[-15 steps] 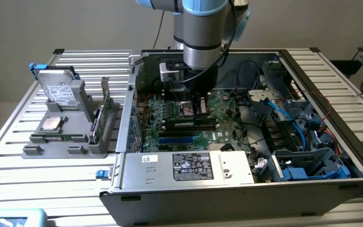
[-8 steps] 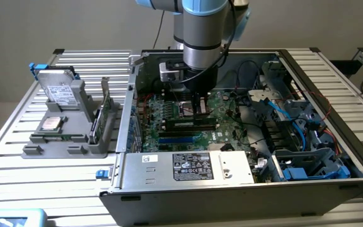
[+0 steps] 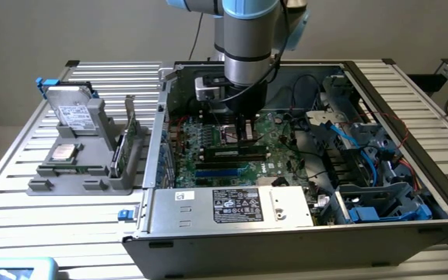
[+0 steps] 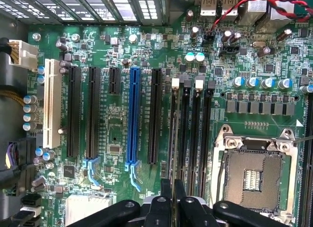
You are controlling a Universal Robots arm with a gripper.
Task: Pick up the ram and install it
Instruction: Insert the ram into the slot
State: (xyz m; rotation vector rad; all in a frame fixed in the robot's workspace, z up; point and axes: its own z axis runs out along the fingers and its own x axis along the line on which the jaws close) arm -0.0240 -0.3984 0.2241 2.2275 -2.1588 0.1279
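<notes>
Gripper [image 4: 172,196] tight around the upright ram [image 3: 232,153], low over the motherboard [image 4: 117,46].

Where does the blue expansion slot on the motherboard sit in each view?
Exterior view: the blue expansion slot lies on the motherboard, between the memory slots and the labelled silver box.
Wrist view: the blue expansion slot stands among black expansion slots, one black slot away from the memory slots.
Shared landmark: the memory slots.
</notes>
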